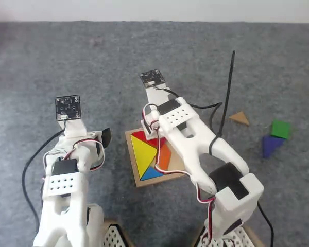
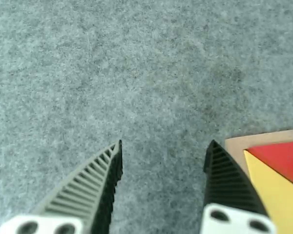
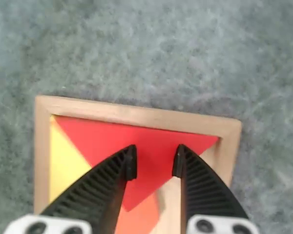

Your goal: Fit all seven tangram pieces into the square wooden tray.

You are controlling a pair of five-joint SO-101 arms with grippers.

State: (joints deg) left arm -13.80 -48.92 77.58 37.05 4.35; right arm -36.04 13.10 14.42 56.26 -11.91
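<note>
Tray [image 3: 136, 114] | four pieces [image 1: 142, 149] in, three remain right of it | left end effector [image 2: 166, 144] wide open, empty | right end effector [image 3: 155, 156] half-open, empty

We're counting seven tangram pieces here: four sitting in the one wooden tray [image 3: 136, 113] (red piece [image 3: 136, 136], yellow piece [image 1: 143, 154], orange piece [image 1: 165, 157], blue piece [image 1: 150, 173]) and three lying outside it (tan triangle [image 1: 240, 118], green square [image 1: 280, 129], dark blue triangle [image 1: 271, 145]). We're also seeing two grippers, the left gripper [image 2: 166, 142] and the right gripper [image 3: 155, 147].

Tray [image 1: 132, 159] mid-counter [image 1: 67, 62], pieces [image 1: 141, 149] inside. Well to its right lie a triangle [image 1: 239, 118], a square [image 1: 280, 128], another piece [image 1: 270, 145]. Right hand [image 3: 154, 163] above tray; left hand [image 2: 163, 156] just left.
</note>
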